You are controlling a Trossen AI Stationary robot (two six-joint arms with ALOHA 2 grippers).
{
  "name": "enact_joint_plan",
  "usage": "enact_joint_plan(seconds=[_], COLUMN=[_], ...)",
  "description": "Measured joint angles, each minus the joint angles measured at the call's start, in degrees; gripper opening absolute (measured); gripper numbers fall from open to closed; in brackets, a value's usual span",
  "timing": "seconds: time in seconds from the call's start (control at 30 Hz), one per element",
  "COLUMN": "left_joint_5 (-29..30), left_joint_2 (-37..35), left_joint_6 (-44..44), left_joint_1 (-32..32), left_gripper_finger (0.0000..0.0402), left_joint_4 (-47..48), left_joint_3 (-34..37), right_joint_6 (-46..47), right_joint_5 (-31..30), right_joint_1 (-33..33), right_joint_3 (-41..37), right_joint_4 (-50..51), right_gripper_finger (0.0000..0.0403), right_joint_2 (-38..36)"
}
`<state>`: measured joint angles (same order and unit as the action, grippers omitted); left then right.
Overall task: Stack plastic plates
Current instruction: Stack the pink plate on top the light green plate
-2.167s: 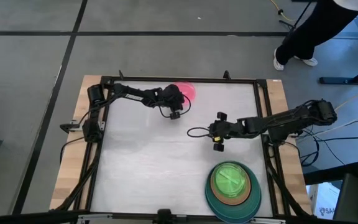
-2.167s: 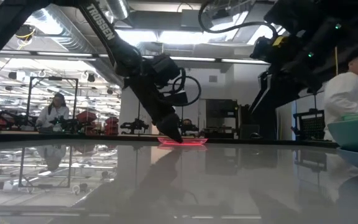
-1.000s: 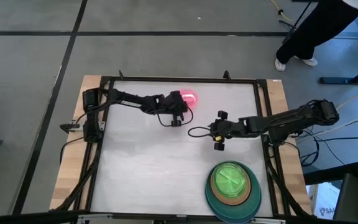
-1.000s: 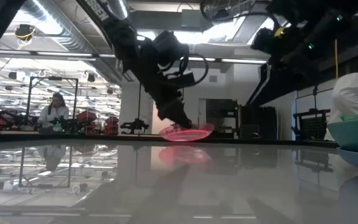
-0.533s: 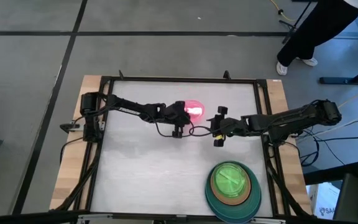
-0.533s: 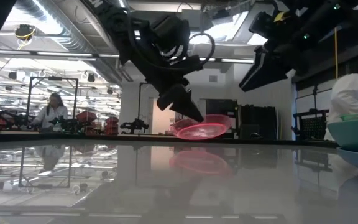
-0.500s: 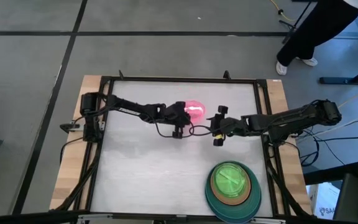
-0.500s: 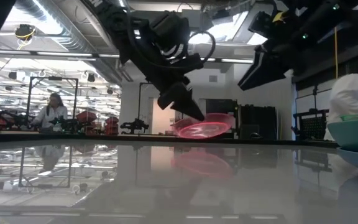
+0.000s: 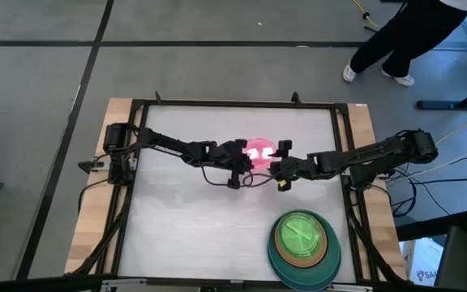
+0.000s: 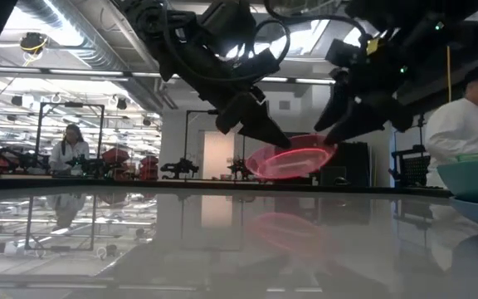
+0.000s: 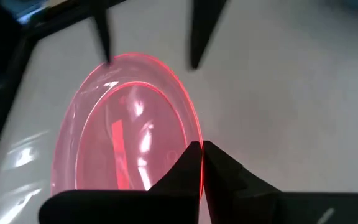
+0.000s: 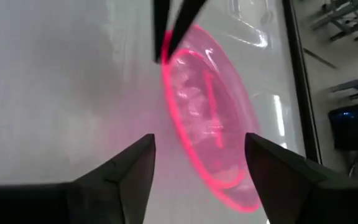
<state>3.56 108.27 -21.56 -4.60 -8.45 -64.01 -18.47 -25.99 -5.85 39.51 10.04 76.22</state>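
A small translucent pink plate (image 9: 259,151) hangs in the air above the middle of the table, tilted, between my two grippers. My left gripper (image 9: 246,156) is shut on it; it also shows in the low view (image 10: 265,134) and in the left wrist view (image 11: 201,148). My right gripper (image 9: 276,165) is open. Its fingers stand on either side of the plate's opposite rim (image 12: 229,193), apart from it as far as the right wrist view shows. The other plates lie stacked (image 9: 302,241) at the near right, a green one on top. My left gripper pinches the pink plate's rim (image 11: 196,134) between its two fingers, on the side facing the table's left edge. The fingers come from the left, slanting down (image 10: 251,120). The plate is lifted clear of the table and tilted, its free side (image 10: 326,149) higher.
The stack (image 10: 471,178) has a large teal plate at the bottom, a brown-orange one and green ones on it, near the table's near right corner. A black frame (image 9: 233,104) runs around the table. A person stands beyond the table's far right.
My left gripper has carried the pink plate up and toward the table's right and near edges, to the right gripper. The plate has risen higher above the table and tipped. My right gripper has stayed almost in place and stands about the plate's rim.
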Motion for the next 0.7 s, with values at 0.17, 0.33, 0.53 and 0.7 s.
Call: enact_joint_plan(seconds=[0.17, 0.33, 0.53, 0.7], left_joint_5=[-1.6, 0.3, 0.4, 0.8], left_joint_2=[0.0, 0.0, 0.0, 0.0], left_joint_6=[-1.9, -2.8, -3.0, -2.7], left_joint_1=[1.3, 2.0, 2.0, 2.0], left_gripper_finger=[0.0001, 0.0001, 0.0001, 0.0001], left_joint_4=[-1.6, -1.4, -1.4, -1.6], left_joint_3=[0.0, 0.0, 0.0, 0.0], right_joint_6=[-2.4, -4.3, -4.5, -6.0], right_joint_5=[0.9, 1.1, 1.1, 1.4], right_joint_1=[0.0, 0.0, 0.0, -0.2], right_joint_3=[0.0, 0.0, 0.0, 0.0], right_joint_4=[0.1, 0.1, 0.2, 0.9], right_gripper_finger=[0.0219, 0.0155, 0.0055, 0.0007], right_joint_2=[2.5, 3.4, 3.4, 3.4])
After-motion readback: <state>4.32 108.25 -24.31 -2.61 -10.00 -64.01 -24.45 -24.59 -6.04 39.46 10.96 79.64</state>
